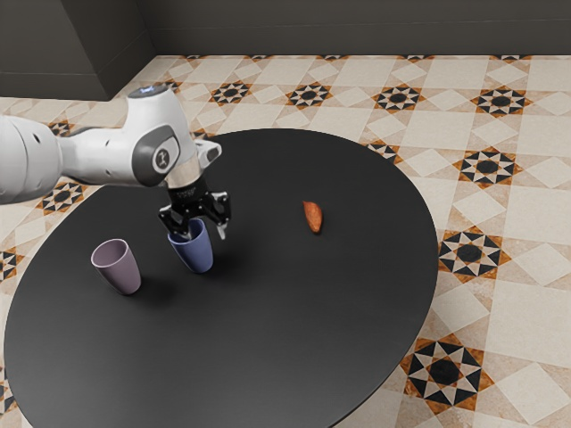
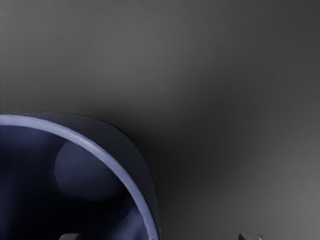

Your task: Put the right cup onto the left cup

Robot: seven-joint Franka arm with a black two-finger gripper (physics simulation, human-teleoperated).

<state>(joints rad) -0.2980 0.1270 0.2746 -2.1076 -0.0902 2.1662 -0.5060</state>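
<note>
The gripper (image 1: 205, 235) is right over the blue cup (image 1: 196, 257). It is open, with its two fingers spread apart, and it has not got hold of anything. One finger (image 2: 69, 236) is over the inside of the cup, and the other finger (image 2: 250, 237) is out past the rim. So the cup's wall runs between them — that is what the next move turns on. The middle of the cup is off to one side of the gripper, so this looks like a grab by the edge, not around the whole cup.

The blue cup stands on the tabletop (image 1: 268, 330) with its mouth up. I think it is the one to pick up, as it is the cup on the exterior view's right. The purple cup (image 1: 125, 272) stands mouth up too, well apart from it, on the exterior view's left and a bit closer to the camera.

The next job, I think, is to squeeze the wall, lift the blue cup high and take it over to the purple one. It could swing or tip if it is pinched only at the rim — and a low lift could knock the purple cup over.

The tabletop is black and round. A small orange thing (image 1: 313, 217) lies on it, on the exterior view's right of the blue cup. Around it is a tiled floor (image 1: 482, 312) with star shapes, and a dark wall (image 1: 357, 27) is at the back.
</note>
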